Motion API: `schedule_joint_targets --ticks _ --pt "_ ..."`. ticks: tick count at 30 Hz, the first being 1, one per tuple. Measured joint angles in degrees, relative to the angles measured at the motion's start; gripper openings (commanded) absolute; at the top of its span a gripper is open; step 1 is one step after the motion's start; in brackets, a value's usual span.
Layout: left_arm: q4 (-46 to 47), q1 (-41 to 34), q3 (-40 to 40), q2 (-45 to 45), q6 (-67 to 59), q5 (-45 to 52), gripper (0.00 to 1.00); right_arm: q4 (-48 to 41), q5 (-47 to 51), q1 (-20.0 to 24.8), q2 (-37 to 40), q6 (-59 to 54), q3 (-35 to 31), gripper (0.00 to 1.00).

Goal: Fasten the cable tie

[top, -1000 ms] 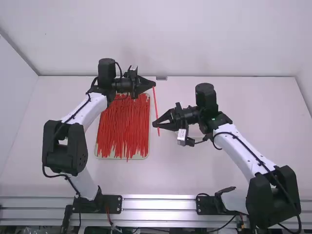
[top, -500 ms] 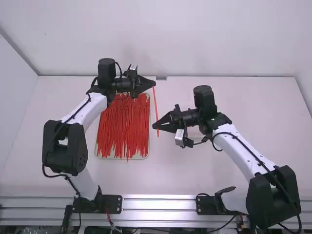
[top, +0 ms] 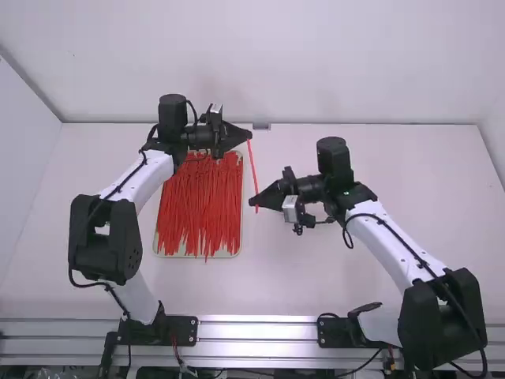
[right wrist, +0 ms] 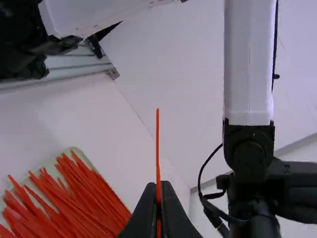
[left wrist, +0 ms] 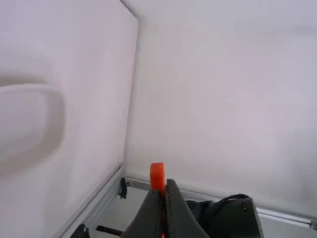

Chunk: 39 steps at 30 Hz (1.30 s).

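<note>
One red cable tie (top: 252, 170) is held nearly level above the table, just right of the tray. At its far end my left gripper (top: 246, 139) is shut on the tie; in the left wrist view the tie's orange head (left wrist: 157, 175) sticks out past the closed fingertips (left wrist: 174, 203). My right gripper (top: 254, 198) is shut on the near part of the strip, coming in from the right. The right wrist view shows the thin strip (right wrist: 157, 148) running straight from that gripper (right wrist: 157, 196).
A flat tray (top: 197, 254) with a heap of several red cable ties (top: 201, 197) lies under and left of the held tie. In the right wrist view the left arm (right wrist: 247, 64) stands close behind the strip. Bare white table stretches to the right.
My right wrist has rolled, its camera block swinging up beside the arm, while staying shut on the tie. The left gripper has kept still.
</note>
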State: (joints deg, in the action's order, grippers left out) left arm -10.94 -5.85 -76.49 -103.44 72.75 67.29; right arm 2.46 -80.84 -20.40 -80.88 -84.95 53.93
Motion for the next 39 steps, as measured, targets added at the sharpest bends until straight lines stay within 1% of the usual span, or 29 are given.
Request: schedule_joint_targets --ticks 8,18,24,27,34,36,39 --pt "0.2 0.0 0.0 0.0 -0.8 1.0 0.01 1.9 -3.2 0.6 0.0 6.6 0.0 0.0" --pt "0.0 -0.4 0.0 0.0 -2.8 2.1 0.01 1.6 -5.2 0.5 0.0 9.5 0.0 0.0" --pt "0.1 -0.7 0.0 0.0 -4.7 3.3 0.01 2.0 -4.5 -1.2 0.0 6.9 -1.4 0.0" --pt "0.2 -0.7 0.0 0.0 -5.3 3.6 0.01 2.3 -4.4 -1.3 0.0 6.4 -1.9 0.0" --pt "-0.5 -0.7 0.0 0.0 -5.4 3.2 0.01 8.7 -5.0 -1.4 0.0 11.3 -1.9 0.0" --pt "-2.0 -0.7 0.0 0.0 -5.9 3.6 0.02 10.4 -5.2 -1.4 0.0 13.2 -1.9 0.0" --pt "-5.9 -0.7 0.0 0.0 -6.7 4.3 0.02 15.5 -5.4 -1.4 0.0 19.6 -1.9 0.0"
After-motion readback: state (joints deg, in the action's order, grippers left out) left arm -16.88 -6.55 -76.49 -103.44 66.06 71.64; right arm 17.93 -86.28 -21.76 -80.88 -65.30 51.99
